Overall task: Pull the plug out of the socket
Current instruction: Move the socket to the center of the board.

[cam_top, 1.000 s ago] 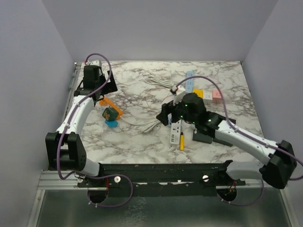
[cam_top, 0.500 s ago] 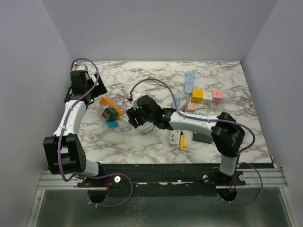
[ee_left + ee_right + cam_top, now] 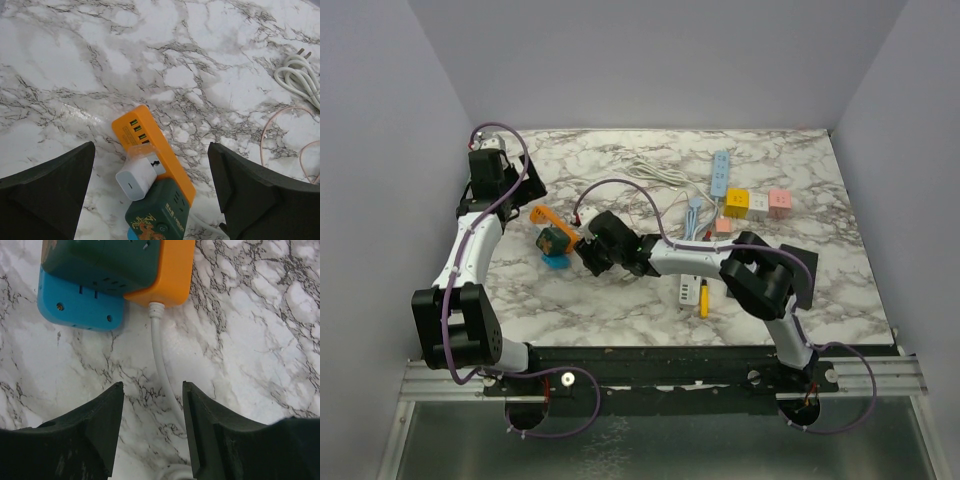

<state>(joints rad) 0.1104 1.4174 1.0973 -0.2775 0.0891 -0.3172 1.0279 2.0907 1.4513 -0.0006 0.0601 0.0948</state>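
Straddling the white cord (image 3: 156, 340) — right gripper (image 3: 151, 387)

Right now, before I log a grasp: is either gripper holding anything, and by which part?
Nothing is held. The right gripper straddles the white cable near the orange power strip, jaws clear of it; the left gripper hangs open above the strip.

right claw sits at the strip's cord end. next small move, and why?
Probably ease the right claw forward and close it on the orange power strip at its cord end. Its fingers straddle only the white cord, short of the strip, so nothing braces it. The white charger sits plugged in under the open left claw, ready for pulling.
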